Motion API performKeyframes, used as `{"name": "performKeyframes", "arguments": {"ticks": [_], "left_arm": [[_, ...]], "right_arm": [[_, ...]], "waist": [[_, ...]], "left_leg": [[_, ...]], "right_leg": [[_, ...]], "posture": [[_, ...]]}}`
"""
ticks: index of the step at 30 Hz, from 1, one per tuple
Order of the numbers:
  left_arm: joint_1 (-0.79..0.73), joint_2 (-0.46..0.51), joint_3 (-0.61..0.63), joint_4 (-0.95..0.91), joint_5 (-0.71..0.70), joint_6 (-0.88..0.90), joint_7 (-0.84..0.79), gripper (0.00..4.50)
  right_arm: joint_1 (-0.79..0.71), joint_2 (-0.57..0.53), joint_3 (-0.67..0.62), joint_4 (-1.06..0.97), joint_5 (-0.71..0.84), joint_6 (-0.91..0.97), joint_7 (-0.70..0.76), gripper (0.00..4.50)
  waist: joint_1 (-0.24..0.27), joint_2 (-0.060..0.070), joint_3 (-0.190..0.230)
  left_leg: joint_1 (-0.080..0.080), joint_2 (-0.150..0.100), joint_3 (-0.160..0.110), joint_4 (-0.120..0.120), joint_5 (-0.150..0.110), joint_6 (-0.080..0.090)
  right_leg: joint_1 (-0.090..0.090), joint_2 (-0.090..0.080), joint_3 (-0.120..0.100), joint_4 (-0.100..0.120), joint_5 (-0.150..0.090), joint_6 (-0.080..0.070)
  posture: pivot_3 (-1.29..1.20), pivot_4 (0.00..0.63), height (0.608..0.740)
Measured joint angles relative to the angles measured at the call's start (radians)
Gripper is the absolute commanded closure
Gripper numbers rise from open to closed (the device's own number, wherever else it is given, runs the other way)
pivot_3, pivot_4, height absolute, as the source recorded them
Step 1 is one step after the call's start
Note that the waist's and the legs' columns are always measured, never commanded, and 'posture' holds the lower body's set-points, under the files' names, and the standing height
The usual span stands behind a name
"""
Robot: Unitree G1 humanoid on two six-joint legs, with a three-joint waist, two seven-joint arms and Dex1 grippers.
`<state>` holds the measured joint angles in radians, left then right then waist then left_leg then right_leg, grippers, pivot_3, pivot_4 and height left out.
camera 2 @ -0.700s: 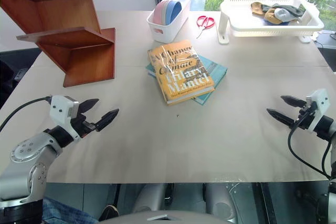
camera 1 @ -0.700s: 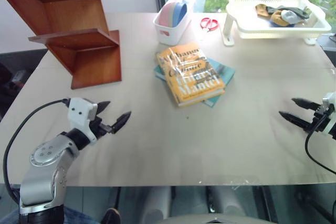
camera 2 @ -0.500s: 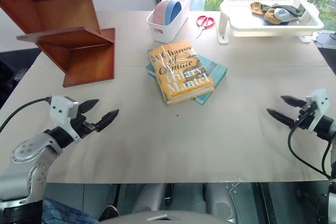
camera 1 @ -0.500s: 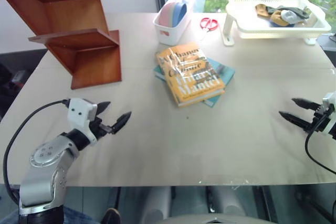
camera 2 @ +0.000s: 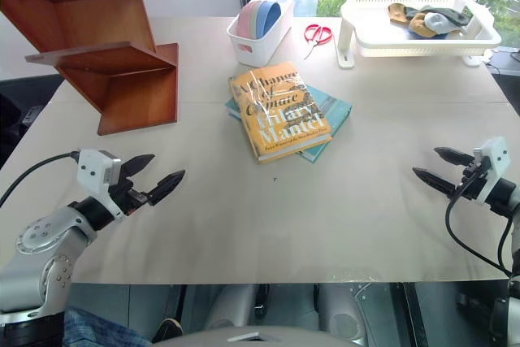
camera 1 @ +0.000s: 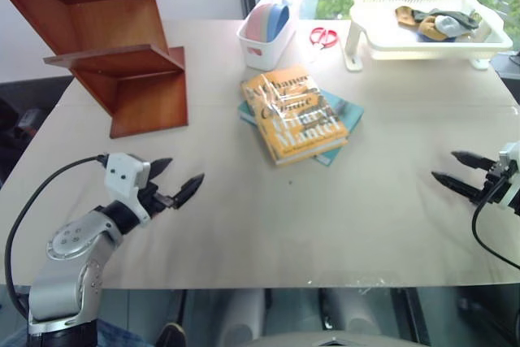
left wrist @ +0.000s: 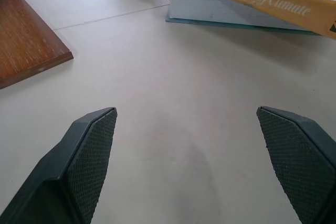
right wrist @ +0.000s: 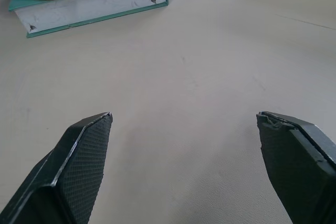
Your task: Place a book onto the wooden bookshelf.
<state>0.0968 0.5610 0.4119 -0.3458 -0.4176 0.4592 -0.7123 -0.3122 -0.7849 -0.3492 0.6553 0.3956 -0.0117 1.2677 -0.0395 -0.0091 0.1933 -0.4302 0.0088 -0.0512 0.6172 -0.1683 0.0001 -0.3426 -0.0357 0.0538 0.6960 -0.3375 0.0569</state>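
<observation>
We find the thick yellow-orange glossy book (camera 1: 294, 114) lying flat atop a thinner teal book (camera 1: 345, 111) at mid-desk (camera 1: 325, 217), well apart from the reddish-brown wooden bookshelf (camera 1: 122, 54) at the far left. Our left tool (camera 1: 177, 178) hovers near the desk's near-left edge, fingers spread wide, holding nothing. Our right tool (camera 1: 455, 172) at the right edge likewise stands wide apart and empty.

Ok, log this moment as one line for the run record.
phase: before grasp | left gripper: open, empty | right gripper: open, empty | book: on teal book, untouched | wooden bookshelf: no book on it
</observation>
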Motion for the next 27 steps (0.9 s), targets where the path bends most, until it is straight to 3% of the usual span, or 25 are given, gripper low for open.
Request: {"name": "performKeyframes", "arguments": {"ticks": [8,16,21,27], "left_arm": [[-0.003,0.007,-0.009,0.001,-0.009,-0.021,-0.009,0.03],[-0.027,0.081,0.020,-0.053,-0.210,0.017,-0.127,0.03],[-0.061,0.174,0.081,-0.083,-0.361,0.089,-0.177,0.03],[0.017,0.271,0.248,-0.122,-0.450,0.143,-0.206,0.03]], "right_arm": [[-0.041,0.001,0.023,-0.001,-0.011,0.022,-0.033,0.00],[-0.324,0.115,0.117,-0.048,-0.011,0.160,-0.100,0.00],[-0.593,0.272,0.174,0.154,-0.045,0.146,-0.136,0.00],[-0.772,0.401,0.186,0.487,-0.120,0.069,-0.245,0.00]], "waist": [[-0.003,0.000,0.000],[-0.003,0.000,0.000],[-0.006,0.000,0.001],[-0.002,-0.001,0.001]], "left_leg": [[0.000,0.000,0.001,0.000,0.000,0.000],[0.000,0.001,0.000,0.000,0.000,0.000],[-0.001,0.001,0.000,-0.002,0.000,0.000],[-0.002,0.000,0.000,-0.005,0.000,0.000]], "right_leg": [[0.000,0.000,0.001,0.000,0.000,0.000],[-0.001,0.001,0.000,0.000,0.000,0.000],[-0.002,0.001,0.001,0.000,0.000,0.000],[-0.003,0.000,0.000,-0.004,0.000,-0.001]], "posture": [[0.00,0.150,0.740],[0.00,0.150,0.740],[0.00,0.150,0.740],[0.00,0.150,0.740]]}}
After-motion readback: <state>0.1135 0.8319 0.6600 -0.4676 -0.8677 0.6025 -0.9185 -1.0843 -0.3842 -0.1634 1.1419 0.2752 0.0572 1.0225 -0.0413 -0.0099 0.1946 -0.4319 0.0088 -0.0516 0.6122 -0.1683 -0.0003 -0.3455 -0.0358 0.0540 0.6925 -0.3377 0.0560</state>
